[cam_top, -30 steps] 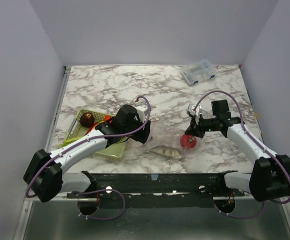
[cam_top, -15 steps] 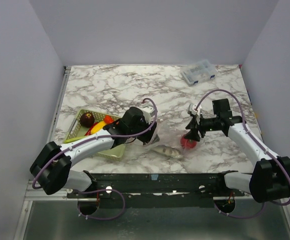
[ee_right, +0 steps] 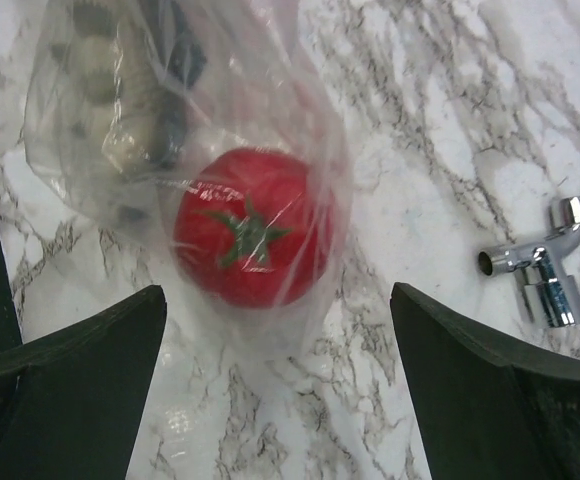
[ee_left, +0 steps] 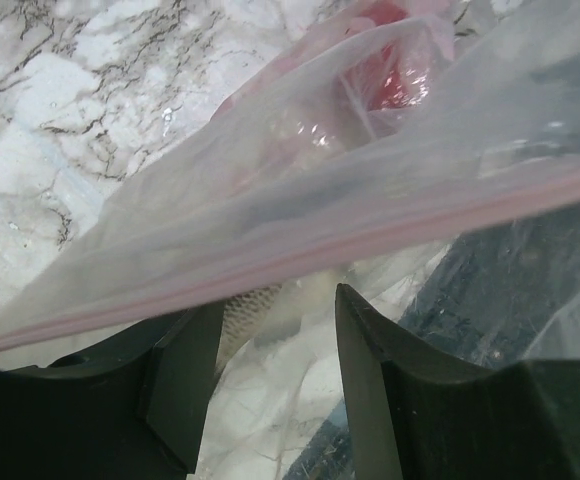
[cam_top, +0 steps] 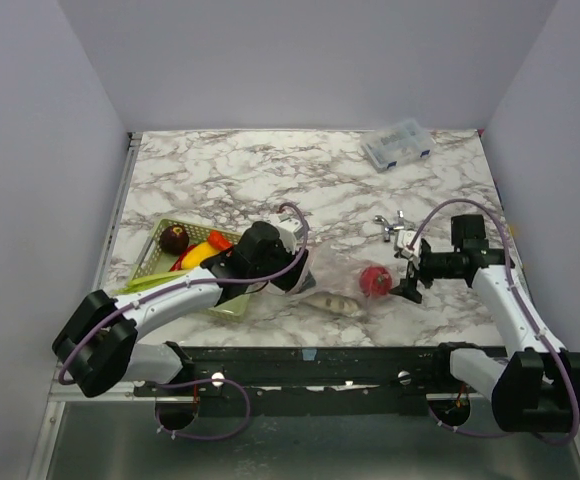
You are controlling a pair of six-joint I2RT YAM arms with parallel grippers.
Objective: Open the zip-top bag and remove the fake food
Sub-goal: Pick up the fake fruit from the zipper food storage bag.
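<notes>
Inspection of the white-and-grey marbled table (cam_top: 220, 170): a small clear hard compartment box (cam_top: 398, 143) is lying at the far right edge, well apart from the work. A shiny chrome metal fitting (ee_right: 545, 275) is lying loose on the marble just beside the right gripper (cam_top: 406, 279). A pale green mesh basket (cam_top: 150, 262) is sitting at the near left, carrying a dark maroon ball (cam_top: 175, 238), a yellow toy piece (cam_top: 198, 253), a red chili (cam_top: 217, 240) and a pale green stalk (cam_top: 155, 283); the left arm is reaching over its near corner. The clear, crinkly zip-top bag (cam_top: 338, 268) is lying on the table between the two grippers, its pinkish-red zip strip (ee_left: 300, 245) stretching across the tips of the left gripper (ee_left: 275, 300). That gripper's jaws are standing partly apart; whether they are pinching the film cannot be told. A red round tomato with a green calyx (ee_right: 248, 240) and a pale speckled toy piece (ee_right: 130, 140) are lying inside the bag, wrapped in film. The right gripper is standing wide apart, facing the tomato end and holding nothing.
</notes>
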